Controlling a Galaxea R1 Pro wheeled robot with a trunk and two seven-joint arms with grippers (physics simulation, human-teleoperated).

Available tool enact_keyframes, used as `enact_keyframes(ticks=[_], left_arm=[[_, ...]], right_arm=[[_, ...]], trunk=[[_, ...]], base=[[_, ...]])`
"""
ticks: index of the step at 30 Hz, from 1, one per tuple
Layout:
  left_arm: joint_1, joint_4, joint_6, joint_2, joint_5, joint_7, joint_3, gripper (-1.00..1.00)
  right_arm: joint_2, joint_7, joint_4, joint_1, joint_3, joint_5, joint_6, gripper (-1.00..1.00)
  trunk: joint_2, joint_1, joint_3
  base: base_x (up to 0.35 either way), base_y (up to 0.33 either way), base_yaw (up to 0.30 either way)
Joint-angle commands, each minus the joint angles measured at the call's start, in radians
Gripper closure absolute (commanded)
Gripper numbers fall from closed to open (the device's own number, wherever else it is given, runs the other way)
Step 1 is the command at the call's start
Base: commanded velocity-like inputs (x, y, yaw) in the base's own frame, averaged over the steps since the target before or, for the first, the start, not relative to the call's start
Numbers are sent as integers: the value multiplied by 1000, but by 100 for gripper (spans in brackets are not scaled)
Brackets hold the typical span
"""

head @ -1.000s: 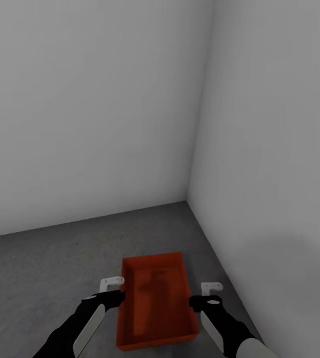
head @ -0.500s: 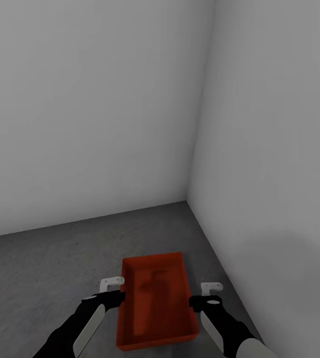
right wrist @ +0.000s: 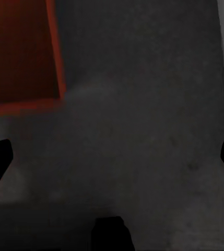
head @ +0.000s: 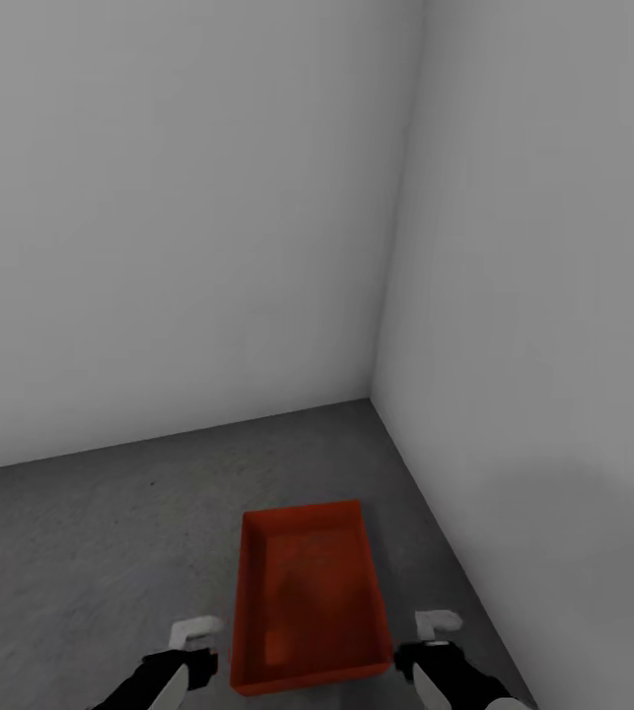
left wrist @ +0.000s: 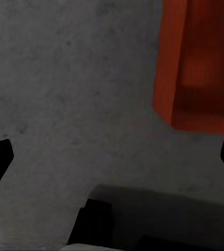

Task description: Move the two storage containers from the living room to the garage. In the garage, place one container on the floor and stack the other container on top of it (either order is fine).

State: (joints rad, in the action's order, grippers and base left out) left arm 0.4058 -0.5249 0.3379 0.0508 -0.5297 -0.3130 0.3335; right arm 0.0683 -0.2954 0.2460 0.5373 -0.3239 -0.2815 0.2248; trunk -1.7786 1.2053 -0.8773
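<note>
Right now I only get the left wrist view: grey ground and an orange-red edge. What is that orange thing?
Observer: The head view shows an open-top rectangular storage container standing on the floor, with nothing inside.
Operator: Is it out in the open?
Observer: No, it stands close to the corner where the back wall meets the side wall.
Operator: Where is the other pincer?
Observer: The right pincer hangs open beside the container's right side, not touching it.
</note>
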Motion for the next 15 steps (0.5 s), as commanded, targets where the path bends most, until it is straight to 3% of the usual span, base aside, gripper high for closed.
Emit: enact_keyframes(ticks=[1, 2, 5, 6, 9, 13, 15], left_arm=[[1, 39, -23, 1, -10, -9, 9, -100], [1, 111, -76, 1, -9, -9, 9, -100], [1, 221, -147, 1, -8, -8, 10, -100], [1, 295, -184, 1, -7, -8, 11, -100], [0, 387, -228, -3, -6, -2, 12, -100], [-3, 456, -277, -7, -5, 73, 12, -100], [-5, 471, -291, -7, -4, 162, 11, -100]], right_arm=[[-1, -7, -26, 0, -9, -8, 5, -100], [-1, -7, -77, -2, -9, -8, 5, -100], [-2, -7, -145, -12, -9, -8, 4, -100], [-2, -7, -182, -21, -9, -8, 4, -100], [-2, -6, -224, -38, -10, -8, 4, -100], [-3, -4, -256, -83, -9, -8, -42, -100], [-5, -4, -265, -108, -9, -8, -126, -100]], trunk=[[0, 0, -1], [0, 0, -1], [0, 0, -1], [0, 0, -1], [0, 0, -1], [0, 0, -1], [0, 0, -1]], base=[[0, 0, 0], [0, 0, 0], [0, 0, 0], [0, 0, 0], [0, 0, 0], [0, 0, 0], [0, 0, 0]])
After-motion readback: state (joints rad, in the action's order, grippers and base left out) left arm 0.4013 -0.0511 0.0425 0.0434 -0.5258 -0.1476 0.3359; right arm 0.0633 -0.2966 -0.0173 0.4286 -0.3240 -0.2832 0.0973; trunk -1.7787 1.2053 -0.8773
